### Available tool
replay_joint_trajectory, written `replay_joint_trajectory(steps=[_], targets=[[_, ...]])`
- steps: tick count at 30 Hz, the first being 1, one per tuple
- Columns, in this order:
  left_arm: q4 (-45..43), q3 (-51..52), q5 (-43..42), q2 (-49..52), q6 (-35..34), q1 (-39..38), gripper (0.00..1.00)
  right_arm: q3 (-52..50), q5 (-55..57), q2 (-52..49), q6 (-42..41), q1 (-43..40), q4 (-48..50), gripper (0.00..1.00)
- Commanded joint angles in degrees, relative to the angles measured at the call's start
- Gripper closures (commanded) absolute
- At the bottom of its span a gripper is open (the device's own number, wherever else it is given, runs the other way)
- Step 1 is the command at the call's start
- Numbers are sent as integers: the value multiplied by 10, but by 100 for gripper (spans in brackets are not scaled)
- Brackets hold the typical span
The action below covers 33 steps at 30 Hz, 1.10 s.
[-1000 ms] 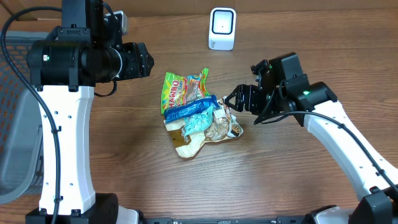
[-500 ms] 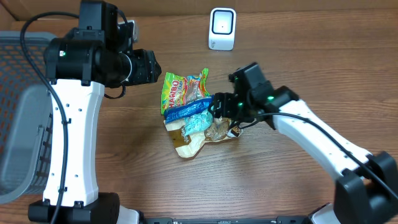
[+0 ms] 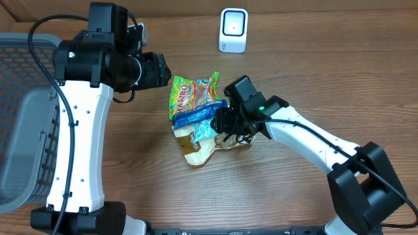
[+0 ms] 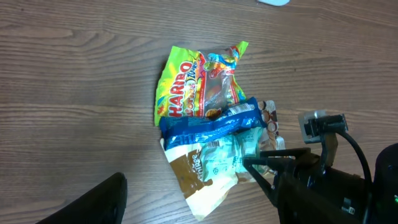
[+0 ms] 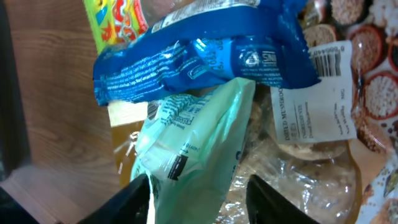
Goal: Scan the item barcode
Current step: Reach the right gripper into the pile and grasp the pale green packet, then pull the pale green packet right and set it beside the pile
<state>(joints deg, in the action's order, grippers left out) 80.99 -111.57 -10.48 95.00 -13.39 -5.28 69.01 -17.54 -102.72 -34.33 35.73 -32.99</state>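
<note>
A pile of snack packets lies mid-table: a green Haribo bag [image 3: 189, 93], a blue packet [image 3: 199, 113], a mint-green packet [image 3: 206, 128] [image 5: 199, 143], a brown-and-cream packet [image 3: 199, 151] and a clear packet [image 5: 311, 162] whose white label carries a barcode [image 5: 326, 59]. My right gripper [image 3: 225, 124] [image 5: 199, 186] is low over the pile. Its fingers straddle the mint-green packet: the left finger touches its edge, and a small gap shows at the right finger. My left gripper [image 3: 157, 70] hangs open above the table left of the pile, holding nothing. Both of its fingers [image 4: 93, 199] show.
The white scanner [image 3: 233, 29] stands at the back, beyond the pile. A grey mesh basket [image 3: 19, 130] fills the left edge. The right arm [image 3: 313, 140] stretches from the lower right across the table to the pile.
My right gripper has moved left onto the pile and its jaws have narrowed round the mint-green packet. My left arm has shifted a little to the right.
</note>
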Motion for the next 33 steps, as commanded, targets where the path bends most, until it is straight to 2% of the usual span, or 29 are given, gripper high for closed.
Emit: replay_joint_trajectory(steps=[1,5,7,8,9,18,27,30,33], targets=[[-3,2,-1,4,-8,-10,31,14,16,0,0,3,4,58],[-4,2,-1,4,-8,-13,31,14,21,0,3,3,5,67],[-5,2,-1,4,-8,-13,31,14,19,0,3,3,6,79],[-7,2,-1,4,-8,-13,31,14,16,0,3,3,6,90],[-8,2,-1,4,-8,-14,31,14,9,0,6,3,6,96],[-11,2,-4,4,-10,-21,31,19,-93,41,94,-9,-2,96],[-34,5,-41,4,-15,-53,32,40,-132,174,261,-47,-128,96],[-53,18,-50,4,-25,-74,37,40,-120,198,273,-78,-155,96],[-93,53,-50,4,-61,-102,37,40,-121,202,268,-123,-162,96]])
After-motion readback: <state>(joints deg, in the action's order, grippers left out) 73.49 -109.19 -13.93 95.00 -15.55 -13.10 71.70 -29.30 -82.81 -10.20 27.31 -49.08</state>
